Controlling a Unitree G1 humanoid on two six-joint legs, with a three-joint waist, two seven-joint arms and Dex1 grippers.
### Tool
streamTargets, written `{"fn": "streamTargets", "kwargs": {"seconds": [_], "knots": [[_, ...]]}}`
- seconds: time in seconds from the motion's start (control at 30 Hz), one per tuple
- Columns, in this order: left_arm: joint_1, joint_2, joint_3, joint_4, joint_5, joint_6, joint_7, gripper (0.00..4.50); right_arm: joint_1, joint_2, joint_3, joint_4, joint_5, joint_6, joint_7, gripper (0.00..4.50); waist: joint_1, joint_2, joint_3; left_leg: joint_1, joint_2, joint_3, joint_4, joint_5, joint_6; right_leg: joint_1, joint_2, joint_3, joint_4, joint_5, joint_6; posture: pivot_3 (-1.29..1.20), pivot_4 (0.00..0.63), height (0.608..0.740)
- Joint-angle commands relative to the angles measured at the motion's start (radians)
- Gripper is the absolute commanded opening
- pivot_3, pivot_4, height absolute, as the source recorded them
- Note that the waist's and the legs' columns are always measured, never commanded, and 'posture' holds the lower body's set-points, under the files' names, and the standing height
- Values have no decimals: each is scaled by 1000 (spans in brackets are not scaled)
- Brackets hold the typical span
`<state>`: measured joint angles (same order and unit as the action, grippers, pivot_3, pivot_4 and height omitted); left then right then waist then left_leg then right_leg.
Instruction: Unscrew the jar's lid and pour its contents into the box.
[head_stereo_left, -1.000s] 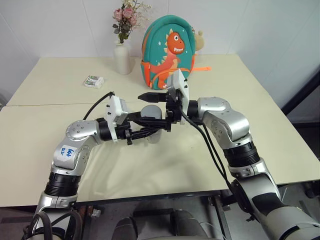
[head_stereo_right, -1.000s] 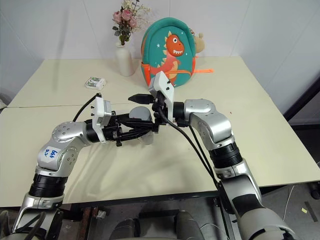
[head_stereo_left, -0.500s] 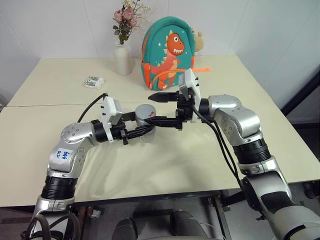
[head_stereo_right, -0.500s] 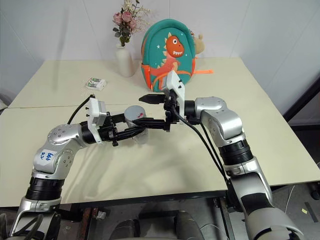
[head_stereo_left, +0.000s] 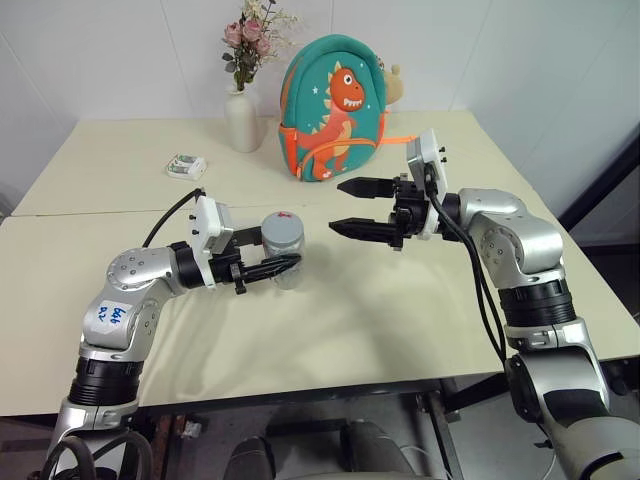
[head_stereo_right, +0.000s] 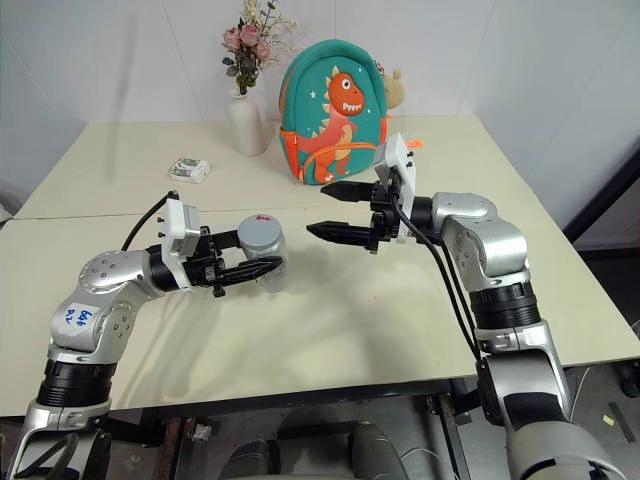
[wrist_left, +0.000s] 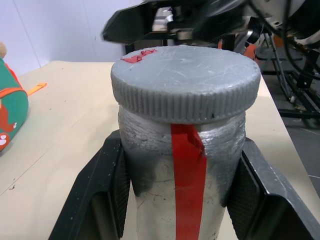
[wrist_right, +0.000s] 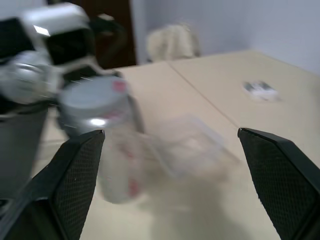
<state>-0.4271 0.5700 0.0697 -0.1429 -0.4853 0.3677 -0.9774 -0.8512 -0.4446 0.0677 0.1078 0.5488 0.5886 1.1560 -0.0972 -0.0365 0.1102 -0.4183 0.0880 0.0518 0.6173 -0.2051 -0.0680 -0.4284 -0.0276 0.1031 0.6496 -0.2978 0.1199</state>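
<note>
Between the jaws of our left gripper (head_stereo_left: 270, 268) sits the jar (head_stereo_left: 283, 246), clamped by its body, one black finger (wrist_left: 107, 192) on each side, so the lid (wrist_left: 185, 82) above the jaws is free to be turned. We hold it upright and, as far as we can tell, well above the table (head_stereo_left: 400, 310), which keeps whatever is inside from shifting; the contents themselves we cannot make out. The red stripe down the jar's side faces back toward our wrist, and the red mark on the lid sits at the far edge.

Our right gripper (head_stereo_left: 350, 208) has its jaws spread wide with nothing between them, pointing at the jar from the side but apart from it. The lid is not yet off, so we judge the unscrewing unfinished.

Beyond the jar, seen from the right wrist, lies the box (wrist_right: 187, 145), near enough for pouring. Farther off stand the backpack (head_stereo_left: 335, 105), the vase (head_stereo_left: 243, 115) and a small packet (head_stereo_left: 187, 163).
</note>
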Motion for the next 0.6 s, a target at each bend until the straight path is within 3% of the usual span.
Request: {"fn": "streamTargets", "kwargs": {"seconds": [0.03,0.27,0.6], "knots": [[-19,-6,3,-23,-18,0,7,2177,-12,43,3,-102,36,30,-43,4477,-3,0,0,0,0,0,1,0,0,0,0,0,1,0,0,0,0,740],[-48,-32,-27,-13,-11,8,17,2177,-16,129,75,-159,3,61,-130,4477,-11,0,-4,0,0,0,7,0,0,1,0,0,4,0,0,0,0,740],[-51,-39,-35,-17,-11,11,20,2177,-46,164,96,-89,-48,31,-168,4477,-16,0,-5,0,0,0,9,0,0,2,0,1,4,0,1,0,0,740]]}}
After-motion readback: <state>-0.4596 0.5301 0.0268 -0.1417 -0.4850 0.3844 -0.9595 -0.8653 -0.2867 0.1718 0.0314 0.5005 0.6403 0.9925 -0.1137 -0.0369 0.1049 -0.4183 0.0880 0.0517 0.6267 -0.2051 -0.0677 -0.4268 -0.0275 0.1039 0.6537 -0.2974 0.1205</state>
